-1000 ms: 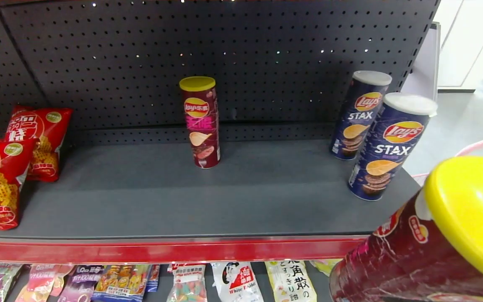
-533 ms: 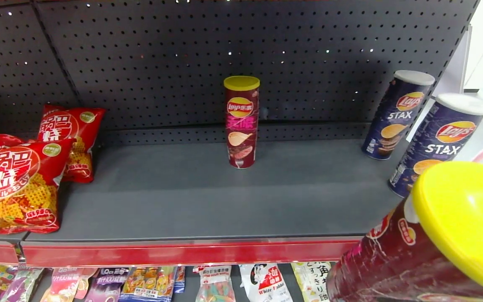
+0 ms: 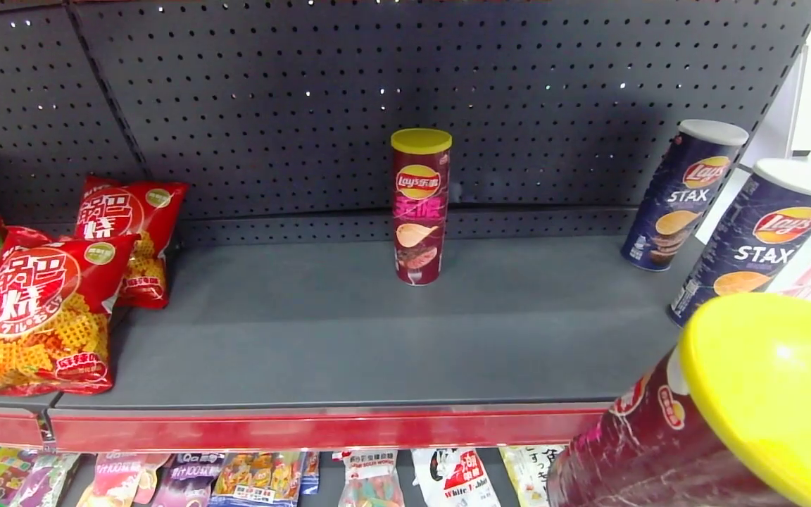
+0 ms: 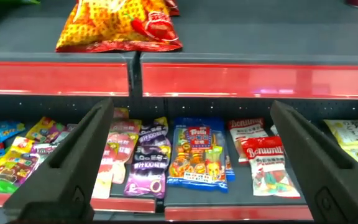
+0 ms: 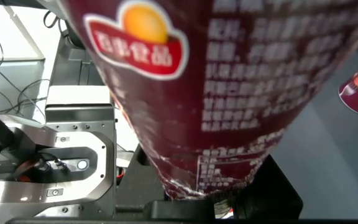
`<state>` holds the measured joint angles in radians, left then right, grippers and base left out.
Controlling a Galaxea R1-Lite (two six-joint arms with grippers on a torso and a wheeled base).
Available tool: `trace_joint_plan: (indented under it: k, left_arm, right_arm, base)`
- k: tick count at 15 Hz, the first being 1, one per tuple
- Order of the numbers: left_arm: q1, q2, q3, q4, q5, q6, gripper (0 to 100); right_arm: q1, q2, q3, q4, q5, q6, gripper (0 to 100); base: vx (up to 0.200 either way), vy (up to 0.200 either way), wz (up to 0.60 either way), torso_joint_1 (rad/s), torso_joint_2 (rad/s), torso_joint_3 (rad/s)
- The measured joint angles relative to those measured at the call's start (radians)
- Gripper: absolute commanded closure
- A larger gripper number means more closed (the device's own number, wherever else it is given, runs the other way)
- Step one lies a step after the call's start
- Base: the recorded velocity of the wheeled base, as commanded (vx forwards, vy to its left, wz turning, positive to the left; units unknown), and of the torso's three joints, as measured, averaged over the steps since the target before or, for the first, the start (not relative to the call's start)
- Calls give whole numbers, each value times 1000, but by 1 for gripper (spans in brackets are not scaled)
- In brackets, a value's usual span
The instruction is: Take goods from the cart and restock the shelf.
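1. Grey shelf (image 3: pixel 293 352) ahead; a maroon chip can (image 3: pixel 419 204) stands mid-back.
2. Your right jaws grip a yellow-lidded can (image 3: pixel 694 436) off the shelf's right front corner.
3. Your left jaws gape, empty.

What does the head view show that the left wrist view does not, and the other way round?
Head view adds: the pegboard, two blue cans at the right end of the shelf, and the held can with its yellow lid. Left wrist view adds: the left gripper, fingers wide apart. Both: the red shelf edge, the front snack bag and the candy packets below.
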<state>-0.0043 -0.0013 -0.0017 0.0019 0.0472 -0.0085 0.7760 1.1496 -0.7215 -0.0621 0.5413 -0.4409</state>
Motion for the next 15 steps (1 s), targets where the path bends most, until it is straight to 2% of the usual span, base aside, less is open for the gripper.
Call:
trace_joint_plan:
  k: [6, 12, 15]
  left_arm:
    - [0, 0, 0, 0, 0, 0, 0]
    - [0, 0, 0, 0, 1, -1, 0]
    - [0, 0, 0, 1, 1, -1, 0]
  right_arm:
    - [-3, 3, 2, -1, 1, 0, 100]
    - [-8, 1, 29, -2, 1, -1, 100]
    - [-8, 3, 31, -4, 1, 0, 100]
  base:
    - [0, 0, 0, 0, 0, 0]
    - [200, 0, 0, -3, 0, 4]
    - [0, 0, 0, 0, 0, 0]
